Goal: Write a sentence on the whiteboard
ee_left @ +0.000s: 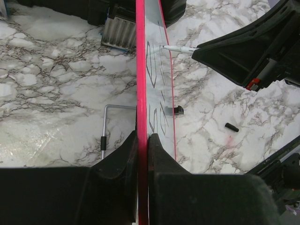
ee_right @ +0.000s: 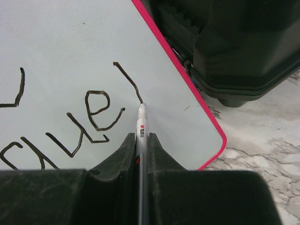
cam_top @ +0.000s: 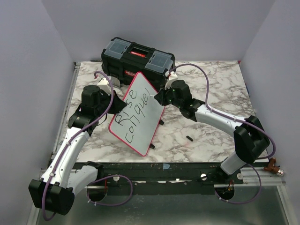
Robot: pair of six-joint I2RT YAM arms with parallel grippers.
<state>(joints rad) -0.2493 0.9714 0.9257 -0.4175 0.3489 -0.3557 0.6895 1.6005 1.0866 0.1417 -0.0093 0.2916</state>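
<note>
You are drawing the final "r" with the marker (ee_right: 141,121) clamped in the right gripper (ee_right: 141,137); press lightly while the left gripper (ee_left: 142,139) is pinching the whiteboard (ee_left: 155,93) steady

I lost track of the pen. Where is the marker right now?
In the right wrist view, the marker is clamped in the right gripper, its tip on the whiteboard after the second line's "e", near the rim beside the black toolbox.

The pink-rimmed whiteboard (cam_top: 139,86) stands tilted on edge just before the black toolbox (cam_top: 138,58); its black handwritten sentence (cam_top: 135,116) reads "Rise conque" and an unfinished "r".
</note>
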